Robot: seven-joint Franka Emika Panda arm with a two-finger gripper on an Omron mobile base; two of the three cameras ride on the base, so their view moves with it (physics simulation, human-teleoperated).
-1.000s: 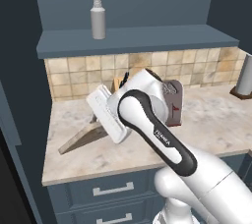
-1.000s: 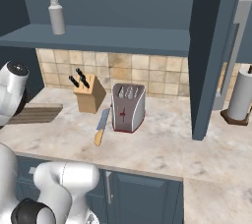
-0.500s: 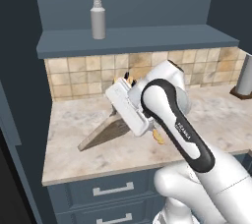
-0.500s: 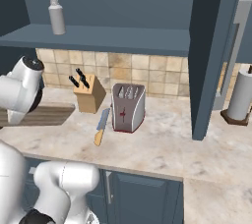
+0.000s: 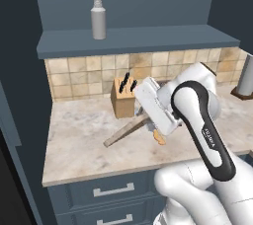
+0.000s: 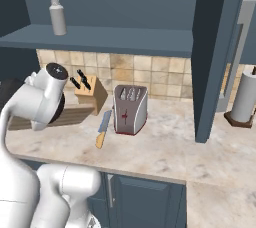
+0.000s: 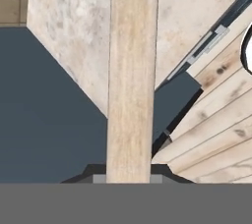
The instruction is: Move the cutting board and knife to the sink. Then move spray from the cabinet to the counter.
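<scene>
Hand view showed the end effector [image 7: 129, 179] clamped on the cutting board [image 7: 130, 70], edge-on; keep it level, low in front of the knife block [image 5: 123, 98].

On my counter [image 6: 165, 152] lie a knife [image 6: 103, 128], toaster [image 6: 130, 109] and knife block [image 6: 91, 93]; the shelf [image 5: 143, 39] carries a spray bottle [image 5: 98, 12].

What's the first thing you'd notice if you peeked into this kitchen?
The big white robot arm holding the wooden cutting board tilted up off the counter, edge-on between its gripper fingers in the hand view. Next, the knife lying on the counter by the grey toaster, and the spray standing alone on the cabinet shelf above.
</scene>
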